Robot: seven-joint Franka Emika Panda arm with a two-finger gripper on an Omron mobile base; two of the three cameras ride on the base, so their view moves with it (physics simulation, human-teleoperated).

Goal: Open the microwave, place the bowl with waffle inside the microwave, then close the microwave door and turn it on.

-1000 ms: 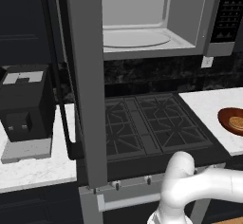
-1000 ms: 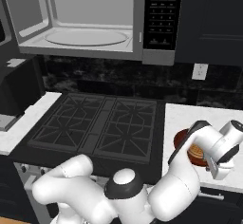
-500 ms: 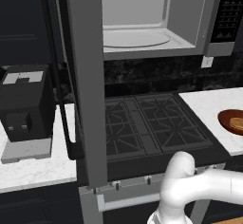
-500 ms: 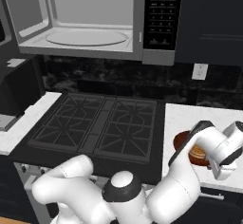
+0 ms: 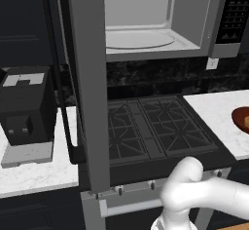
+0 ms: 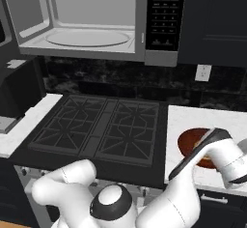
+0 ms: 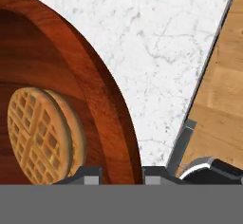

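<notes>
Legible text: none; button markings on the black panel [image 6: 165,14] at the microwave [image 6: 91,19] right edge too small to read.

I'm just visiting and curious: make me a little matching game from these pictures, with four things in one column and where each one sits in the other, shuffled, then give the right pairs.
Things:
1. microwave door
2. bowl with waffle
3. coffee machine
4. turntable

Places or states:
A. on the white counter left of the stove
B. swung wide open, handle towards the camera
C. inside the microwave, on its floor
D. on the white counter right of the stove, with the fingers astride its rim

Pairs: 1-B, 2-D, 3-A, 4-C
</notes>
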